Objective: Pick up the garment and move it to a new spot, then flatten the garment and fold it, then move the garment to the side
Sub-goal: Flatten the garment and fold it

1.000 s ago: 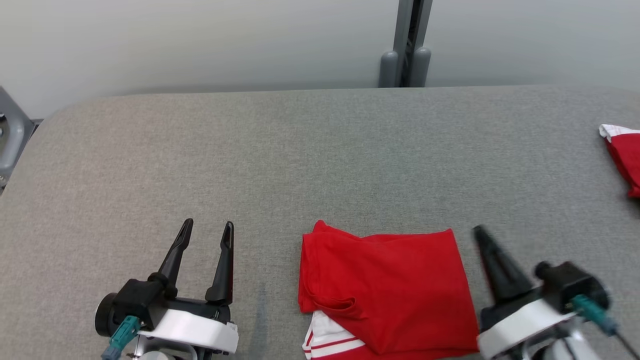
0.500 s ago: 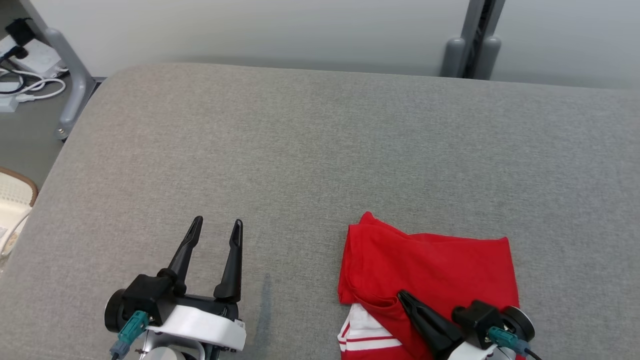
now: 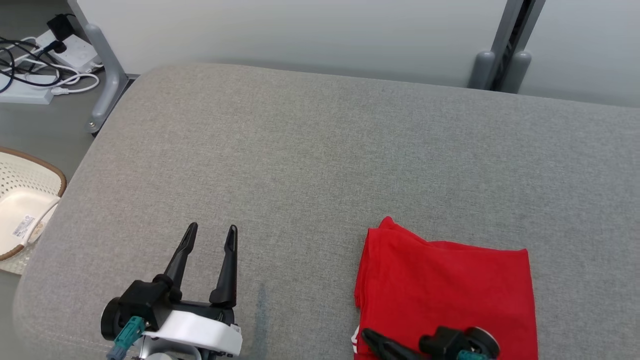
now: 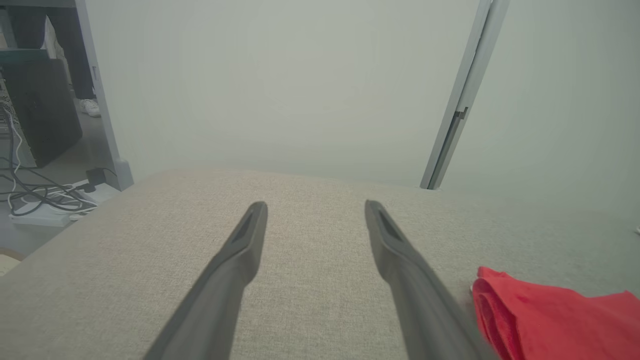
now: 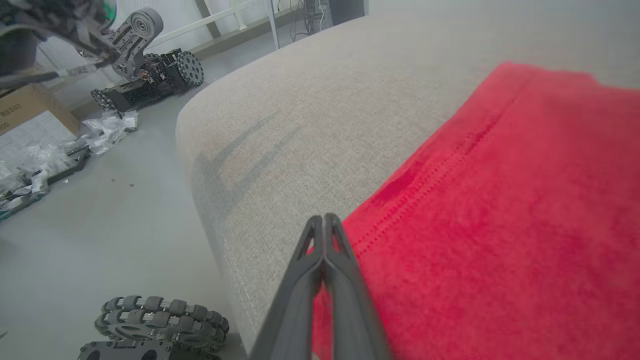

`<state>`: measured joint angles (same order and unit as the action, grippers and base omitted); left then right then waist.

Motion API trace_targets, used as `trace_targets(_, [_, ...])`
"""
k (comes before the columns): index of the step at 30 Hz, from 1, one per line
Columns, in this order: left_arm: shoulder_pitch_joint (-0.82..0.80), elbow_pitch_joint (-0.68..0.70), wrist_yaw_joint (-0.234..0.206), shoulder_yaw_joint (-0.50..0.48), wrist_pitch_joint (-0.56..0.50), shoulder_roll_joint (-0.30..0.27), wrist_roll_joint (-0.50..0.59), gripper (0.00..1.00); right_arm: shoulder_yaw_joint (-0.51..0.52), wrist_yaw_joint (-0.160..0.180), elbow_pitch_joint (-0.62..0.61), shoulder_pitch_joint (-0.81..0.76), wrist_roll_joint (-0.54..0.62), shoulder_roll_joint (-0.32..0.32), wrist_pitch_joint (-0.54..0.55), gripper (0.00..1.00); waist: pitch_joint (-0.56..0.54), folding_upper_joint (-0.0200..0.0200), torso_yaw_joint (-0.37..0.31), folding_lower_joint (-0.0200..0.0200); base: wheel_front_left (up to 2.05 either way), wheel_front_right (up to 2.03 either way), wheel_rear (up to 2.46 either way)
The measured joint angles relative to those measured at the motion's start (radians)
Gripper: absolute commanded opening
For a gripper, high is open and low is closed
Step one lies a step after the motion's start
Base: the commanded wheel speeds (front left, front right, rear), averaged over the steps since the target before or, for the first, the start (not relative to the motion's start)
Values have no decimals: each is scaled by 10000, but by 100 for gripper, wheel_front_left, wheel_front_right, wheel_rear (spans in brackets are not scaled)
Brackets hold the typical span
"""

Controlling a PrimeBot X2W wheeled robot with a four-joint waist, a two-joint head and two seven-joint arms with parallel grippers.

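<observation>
Now, your garment (image 3: 445,290) lies folded into a red rectangle on the grey table (image 3: 320,150), at about 5 o'clock in the head view and close to the near edge. Its folded, layered edge faces 9 o'clock, and a sliver of white shows at the near-left corner.

Your right gripper (image 3: 367,335) comes in at 6 o'clock, over that near-left corner, pointing toward 10 o'clock. In the right wrist view its two fingers are pressed together along their length, and the tips (image 5: 324,217) sit right at the garment's (image 5: 500,210) stitched hem, where red cloth meets bare table. You cannot tell from these views whether any cloth is caught between them.

Your left gripper (image 3: 212,229) sits at 7 o'clock, well apart from the garment, fingers spread wide and pointing to 12 with nothing between them. The left wrist view shows the same gap (image 4: 315,206) over bare table, with the garment (image 4: 545,315) at 4 o'clock.

Off the table, a basket (image 3: 20,200) lies at 9 o'clock and cables (image 3: 30,50) at 10.
</observation>
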<state>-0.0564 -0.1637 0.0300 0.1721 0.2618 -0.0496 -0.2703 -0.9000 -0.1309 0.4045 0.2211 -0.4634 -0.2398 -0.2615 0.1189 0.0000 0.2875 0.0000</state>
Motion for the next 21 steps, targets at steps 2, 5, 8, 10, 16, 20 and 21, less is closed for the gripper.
trace_targets(2, [59,31,-10,-52,0,0,0,100,313,0,-251,72,-96,-77,0,0,-58,0,-110,0,0,0,0])
trace_targets(5, [84,90,0,-105,-2,4,10,100,1122,0,-794,156,-142,-169,-2,0,-147,0,-355,0,0,0,0])
trace_targets(8, [113,159,40,-157,0,6,79,100,2123,0,-1248,170,69,-320,0,0,-240,0,-670,0,0,0,0])
trace_targets(10, [121,194,58,-203,0,6,134,100,2846,0,-1496,172,299,-416,0,0,-299,0,-908,0,0,0,0])
trace_targets(16, [128,288,104,-253,0,4,222,100,4991,0,-2059,124,1193,-523,0,0,-437,0,-1683,0,0,0,0])
trace_targets(20, [130,313,128,-280,13,6,240,100,6264,0,-2261,-125,1636,-412,0,0,-476,0,-2185,0,0,0,0])
trace_targets(21, [130,326,128,-314,13,8,251,100,6556,0,-2299,-171,1668,-343,0,0,-478,0,-2301,0,0,0,0])
